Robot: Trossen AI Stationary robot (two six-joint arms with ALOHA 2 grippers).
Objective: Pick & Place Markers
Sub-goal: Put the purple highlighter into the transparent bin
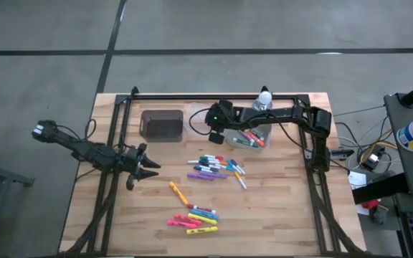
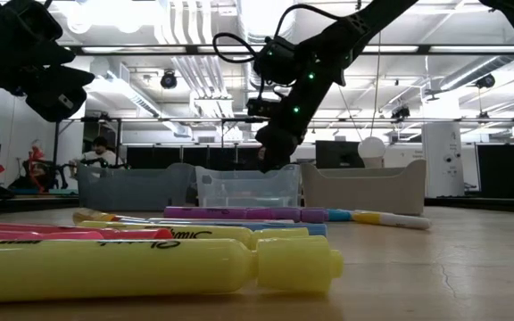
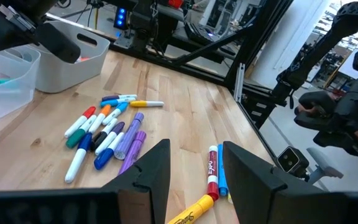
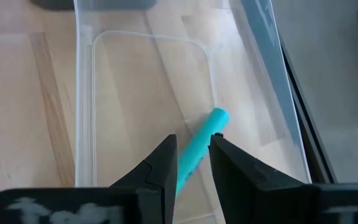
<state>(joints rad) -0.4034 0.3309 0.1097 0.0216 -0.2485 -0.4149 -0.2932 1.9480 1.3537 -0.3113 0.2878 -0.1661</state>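
A teal marker (image 4: 199, 146) lies in a clear bin below the right pincer's (image 4: 191, 158) narrowly parted fingers; the left pincer (image 3: 194, 165) hovers open.

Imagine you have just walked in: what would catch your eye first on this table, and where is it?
The right end effector hangs over the clear plastic bin at the table's far side, a turquoise marker lying in the bin below. Nearer, bright neon yellow, pink and orange markers lie scattered on the pale wooden table. The left end effector waits open at the left edge.
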